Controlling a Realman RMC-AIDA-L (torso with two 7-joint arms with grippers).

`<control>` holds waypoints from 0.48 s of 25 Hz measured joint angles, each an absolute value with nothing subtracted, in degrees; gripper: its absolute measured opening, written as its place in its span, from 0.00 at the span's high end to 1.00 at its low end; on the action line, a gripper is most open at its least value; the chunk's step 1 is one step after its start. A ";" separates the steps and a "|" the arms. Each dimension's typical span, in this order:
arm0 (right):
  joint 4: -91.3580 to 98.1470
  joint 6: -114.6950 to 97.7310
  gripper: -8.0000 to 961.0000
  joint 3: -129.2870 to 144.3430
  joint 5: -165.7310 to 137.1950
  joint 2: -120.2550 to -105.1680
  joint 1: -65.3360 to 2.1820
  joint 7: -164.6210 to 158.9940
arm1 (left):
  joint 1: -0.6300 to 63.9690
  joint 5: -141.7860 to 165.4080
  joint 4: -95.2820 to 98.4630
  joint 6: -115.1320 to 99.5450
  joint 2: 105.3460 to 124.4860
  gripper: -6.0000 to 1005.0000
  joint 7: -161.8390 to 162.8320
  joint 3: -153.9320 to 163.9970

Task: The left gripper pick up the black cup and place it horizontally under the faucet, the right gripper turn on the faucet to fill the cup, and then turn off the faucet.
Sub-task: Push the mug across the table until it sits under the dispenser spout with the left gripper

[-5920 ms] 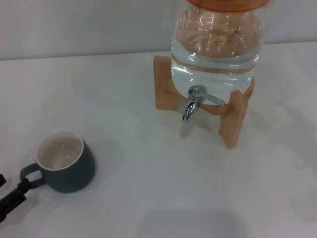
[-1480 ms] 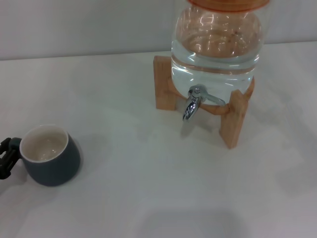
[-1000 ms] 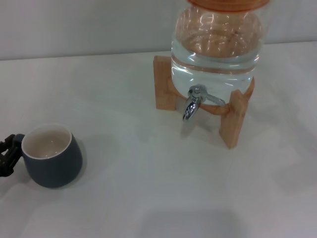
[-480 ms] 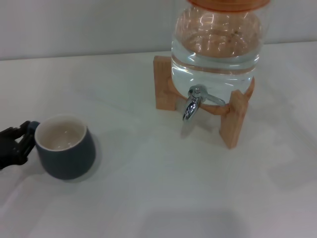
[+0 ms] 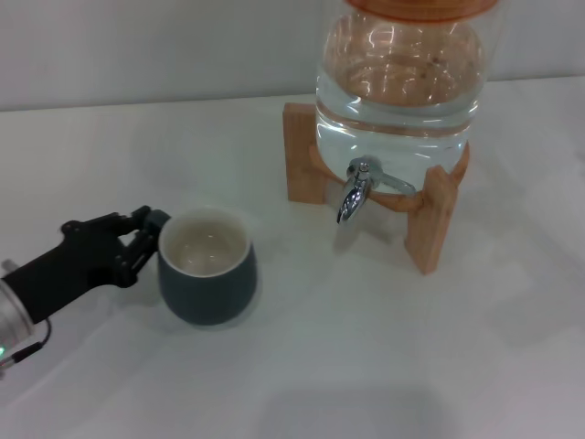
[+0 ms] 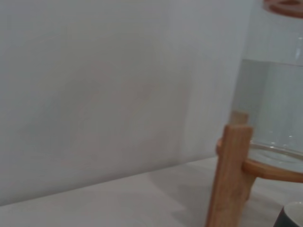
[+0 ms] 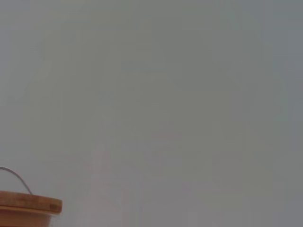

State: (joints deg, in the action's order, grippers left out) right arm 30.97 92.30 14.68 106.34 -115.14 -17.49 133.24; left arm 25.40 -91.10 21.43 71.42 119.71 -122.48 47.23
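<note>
White table [image 5: 302, 366]: bare surface across the near part of the scene, reaching back to a pale wall [image 5: 137, 46].

Left gripper [image 5: 144, 240]: black claw on a black wrist, entering from the near left edge; a silver arm section with a green light shows at the very edge. Its fingers are clamped on the handle at the cup's left side.

Black cup [image 5: 207, 268]: squat dark grey mug, cream-white inside, upright with its mouth facing up. It sits left of centre, near and to the left of the tap and well apart from it. From the head view one cannot tell whether it rests on the table or is lifted just off it. In the left wrist view only a sliver of its rim [image 6: 292, 215] shows at the corner.

Faucet [image 5: 355, 189]: small chrome tap with a down-curved spout, right of centre, pointing toward the near side. Nothing stands under it.

Wooden stand [image 5: 430, 219]: light wood legs on both sides of the tap, carrying the jar.

Glass jar [image 5: 402, 82]: clear, water inside, a wooden lid [image 7: 28, 203] at its top.

Right gripper: not seen in any view.
</note>
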 joint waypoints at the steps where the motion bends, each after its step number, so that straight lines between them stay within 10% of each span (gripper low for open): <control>1: 30.73 92.83 0.16 14.69 106.32 -115.13 -17.49 133.25 | 25.97 -91.10 20.55 71.42 119.71 0.80 -122.97 47.24; 12: 30.56 93.85 0.16 15.60 106.53 -115.13 -17.34 133.35 | 32.12 -92.63 12.38 69.23 120.04 0.80 -127.66 47.29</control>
